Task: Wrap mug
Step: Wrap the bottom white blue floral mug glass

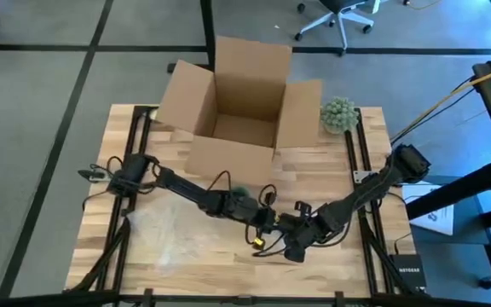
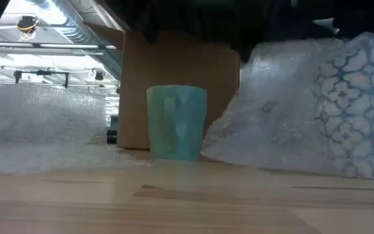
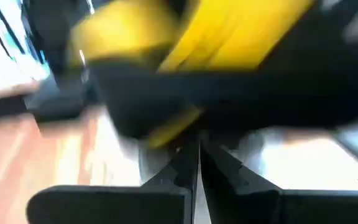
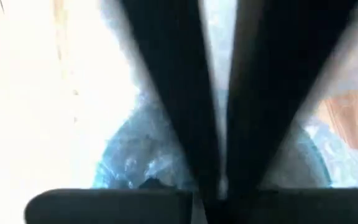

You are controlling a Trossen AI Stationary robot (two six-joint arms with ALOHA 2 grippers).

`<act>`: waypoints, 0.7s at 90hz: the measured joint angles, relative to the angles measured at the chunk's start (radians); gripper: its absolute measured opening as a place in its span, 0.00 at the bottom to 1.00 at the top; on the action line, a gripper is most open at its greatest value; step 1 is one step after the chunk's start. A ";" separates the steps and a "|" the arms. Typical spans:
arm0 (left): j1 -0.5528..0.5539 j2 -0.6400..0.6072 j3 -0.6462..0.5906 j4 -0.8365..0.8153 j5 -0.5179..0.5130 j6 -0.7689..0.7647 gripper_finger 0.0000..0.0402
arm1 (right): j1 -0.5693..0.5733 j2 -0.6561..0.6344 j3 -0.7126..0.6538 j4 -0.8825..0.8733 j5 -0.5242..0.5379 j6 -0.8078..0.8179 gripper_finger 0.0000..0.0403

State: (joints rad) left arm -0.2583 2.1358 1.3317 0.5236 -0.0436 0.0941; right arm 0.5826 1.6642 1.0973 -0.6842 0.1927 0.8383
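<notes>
The right gripper point(image 1: 290, 247) — fingers pinched on bubble wrap point(image 2: 291, 117) near the table's middle — could topple the upright mug point(image 2: 176, 122) by tugging.

Grey floor point(image 1: 41, 77) is being crossed by dark lines; office chair point(image 1: 339, 17) is being parked beyond the table; ceiling lights point(image 2: 50, 55) are being shown.

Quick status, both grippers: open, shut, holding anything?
Left gripper: shut, apparently empty.
Right gripper: nearly shut, wrap between its fingers.
</notes>
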 joint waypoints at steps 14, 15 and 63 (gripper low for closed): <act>-0.013 0.030 0.004 0.010 0.016 -0.024 0.00 | 0.000 0.000 0.004 -0.005 -0.002 0.000 0.00; -0.013 0.031 0.004 0.010 0.014 -0.025 0.00 | 0.000 0.000 0.007 -0.007 -0.002 0.000 0.00; -0.014 0.027 0.002 -0.001 -0.004 -0.041 0.00 | 0.001 -0.002 0.420 -0.466 -0.013 -0.001 0.00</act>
State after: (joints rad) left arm -0.2726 2.1624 1.3334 0.5227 -0.0479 0.0530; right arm 0.5831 1.6621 1.5169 -1.1505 0.1799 0.8371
